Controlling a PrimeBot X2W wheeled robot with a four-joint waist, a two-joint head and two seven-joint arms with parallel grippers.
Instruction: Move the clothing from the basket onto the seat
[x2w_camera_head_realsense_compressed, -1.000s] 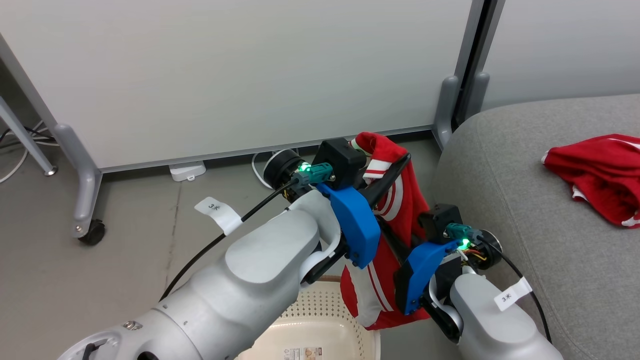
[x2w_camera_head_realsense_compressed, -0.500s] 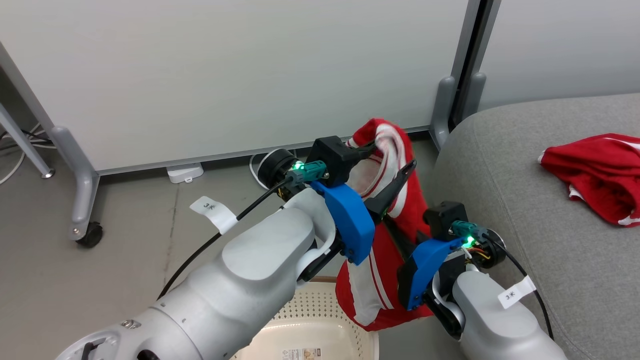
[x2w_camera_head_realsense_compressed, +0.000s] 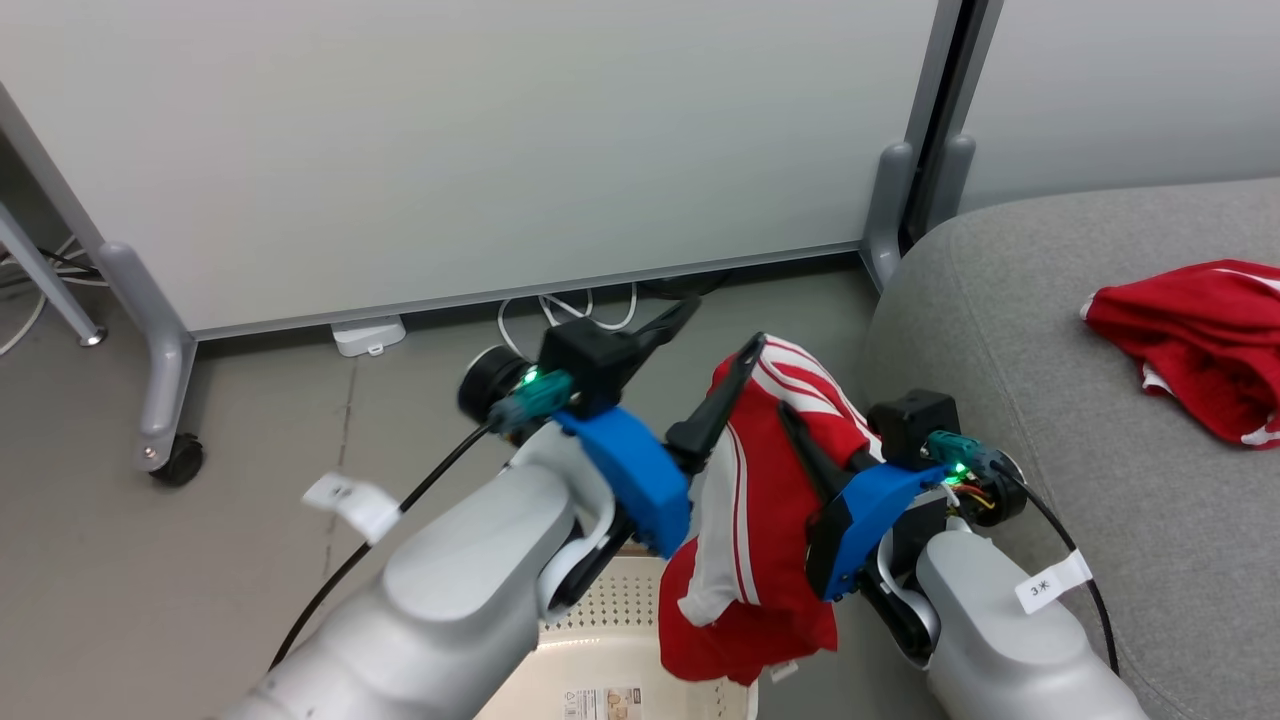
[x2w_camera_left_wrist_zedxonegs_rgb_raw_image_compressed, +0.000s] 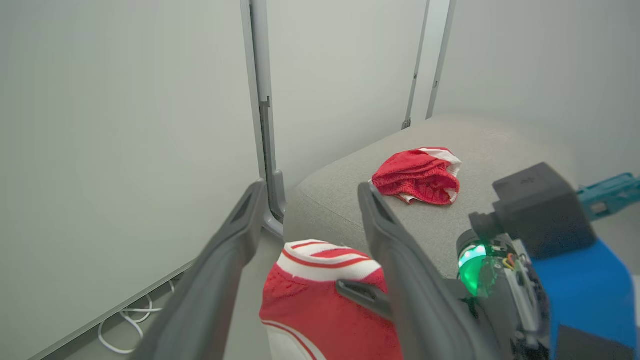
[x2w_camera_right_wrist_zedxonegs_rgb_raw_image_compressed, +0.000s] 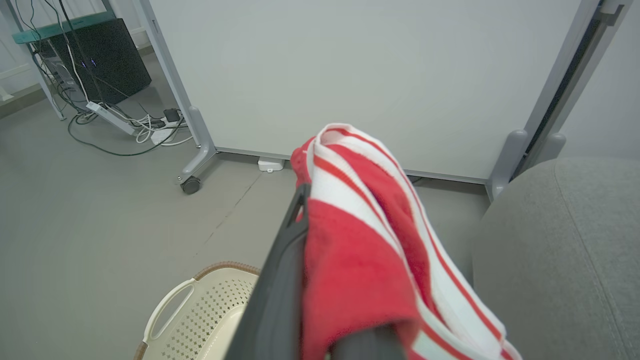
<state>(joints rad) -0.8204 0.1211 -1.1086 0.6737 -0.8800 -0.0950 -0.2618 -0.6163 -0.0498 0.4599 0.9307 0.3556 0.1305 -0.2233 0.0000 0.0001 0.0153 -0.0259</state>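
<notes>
Our right gripper (x2w_camera_head_realsense_compressed: 800, 430) is clamped on a red striped garment (x2w_camera_head_realsense_compressed: 750, 520). The garment hangs from its fingers above the right edge of the basket (x2w_camera_head_realsense_compressed: 640, 625), just left of the seat (x2w_camera_head_realsense_compressed: 1000, 330). Our left gripper (x2w_camera_head_realsense_compressed: 725, 322) is released, its fingers spread wide and empty, with one finger just beside the garment's left fold. The second red garment (x2w_camera_head_realsense_compressed: 1190, 340) lies crumpled on the seat at the far right, well apart from both grippers.

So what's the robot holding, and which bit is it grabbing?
The right claw pinches the soft red, white-striped garment near its striped upper edge. The left claw is open and empty.
</notes>
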